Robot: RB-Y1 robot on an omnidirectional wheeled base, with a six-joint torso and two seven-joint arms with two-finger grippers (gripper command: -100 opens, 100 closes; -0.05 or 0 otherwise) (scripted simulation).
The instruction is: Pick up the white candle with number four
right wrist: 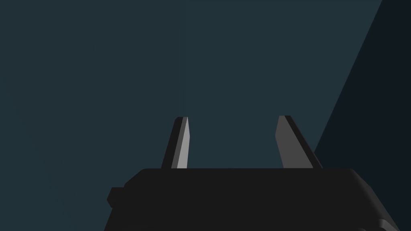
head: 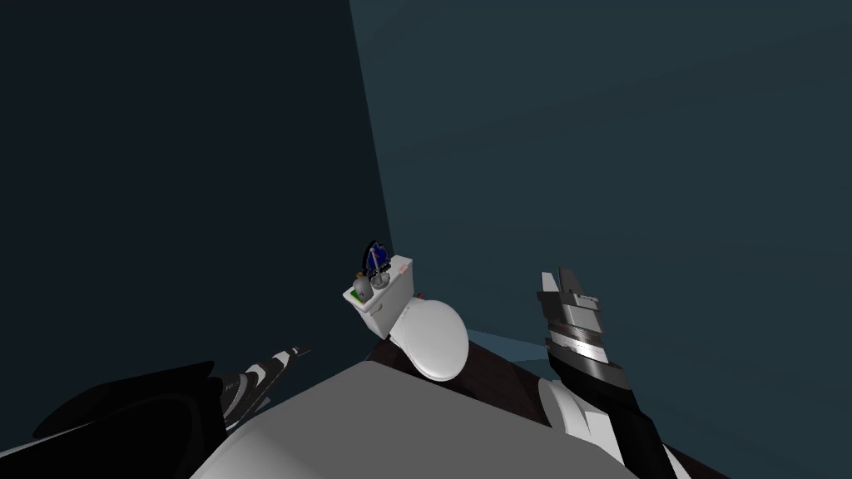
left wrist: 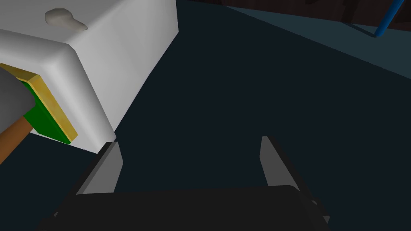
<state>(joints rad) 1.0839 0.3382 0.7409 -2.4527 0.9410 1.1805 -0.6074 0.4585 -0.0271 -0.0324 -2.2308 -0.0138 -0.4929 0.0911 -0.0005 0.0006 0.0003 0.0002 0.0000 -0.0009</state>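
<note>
A white toilet tank (head: 387, 303) stands in the room's corner with several small items on its lid: a blue one (head: 374, 252), grey ones (head: 366, 287) and a green and yellow pad (head: 354, 298). They are too small to tell which is the candle. In the left wrist view my left gripper (left wrist: 188, 156) is open beside the tank's corner (left wrist: 88, 92), close to the green and yellow pad (left wrist: 44, 112) and a grey bottle-like item with a brown top. My left gripper (head: 293, 353) is low, left of the toilet. My right gripper (right wrist: 230, 136) is open, raised at the right (head: 559, 276).
The closed white toilet lid (head: 434, 337) juts toward me over a dark brown floor (head: 491, 374). Dark teal walls meet behind the tank. A flush lever (left wrist: 64, 20) sits on the tank's face. A blue rod (left wrist: 387, 20) leans at the far edge of the left wrist view.
</note>
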